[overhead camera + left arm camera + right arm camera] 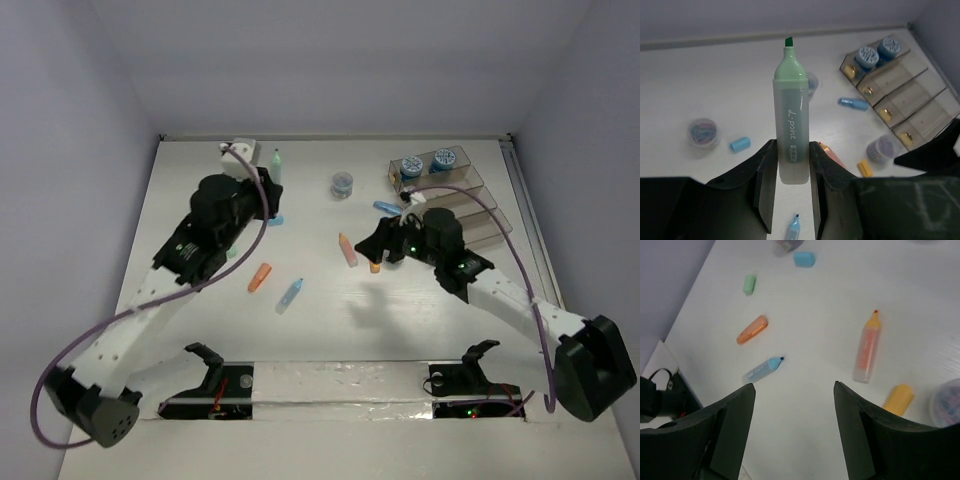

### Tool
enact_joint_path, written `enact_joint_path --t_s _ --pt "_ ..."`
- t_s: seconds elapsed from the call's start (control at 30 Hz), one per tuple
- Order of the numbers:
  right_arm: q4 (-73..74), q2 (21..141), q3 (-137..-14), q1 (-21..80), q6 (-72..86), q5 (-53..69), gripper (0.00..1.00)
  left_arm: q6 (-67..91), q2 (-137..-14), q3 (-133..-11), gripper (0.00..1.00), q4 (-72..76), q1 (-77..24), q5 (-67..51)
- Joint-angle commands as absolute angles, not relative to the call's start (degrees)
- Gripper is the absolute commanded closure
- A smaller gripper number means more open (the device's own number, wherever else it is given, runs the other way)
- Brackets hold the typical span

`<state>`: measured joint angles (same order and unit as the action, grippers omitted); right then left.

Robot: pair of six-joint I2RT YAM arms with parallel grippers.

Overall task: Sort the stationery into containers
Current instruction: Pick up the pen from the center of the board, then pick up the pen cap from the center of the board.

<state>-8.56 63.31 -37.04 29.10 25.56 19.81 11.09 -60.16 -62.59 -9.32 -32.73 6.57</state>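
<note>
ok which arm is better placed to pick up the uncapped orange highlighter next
Right, probably. The right gripper is open with the orange highlighter lying just ahead of it, while the left gripper is shut on the green highlighter.

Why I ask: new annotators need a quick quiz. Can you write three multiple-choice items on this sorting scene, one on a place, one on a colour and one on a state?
1. Where do the two blue rolls sit?
A. on the bare table
B. in the far bin of the rack
C. in the right gripper

2. What colour is the marker in the left gripper?
A. orange
B. blue
C. green

3. What state is the right gripper in?
A. open, holding nothing
B. shut on a jar
C. shut on a blue roll

Answers:
1 B: the top view shows both rolls inside the bin farthest from the arms.
2 C: the left wrist view shows a pale green body with a dark green tip.
3 A: the right wrist view shows its fingers apart, with only table between them.
</note>
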Motion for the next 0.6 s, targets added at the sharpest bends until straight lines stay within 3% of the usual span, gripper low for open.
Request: enact_joint_path --t_s 0.0,0.27,0.57 --pt "-12.0 69.0 -42.2 35.6 25.5 18.5 0.3 12.7 -54.3 -61.3 1.0 -11.3 -31.7 7.6" --pt "-13.9 94.7 -59.0 49.7 24.7 11.0 0.46 15.1 -42.2 -60.9 1.0 -9.7 -31.7 2.0" --pt "-2.6 121.8 -94.1 55.1 17.7 6.2 0.4 14.6 -35.5 -57.7 1.0 -8.2 -31.7 -4.2"
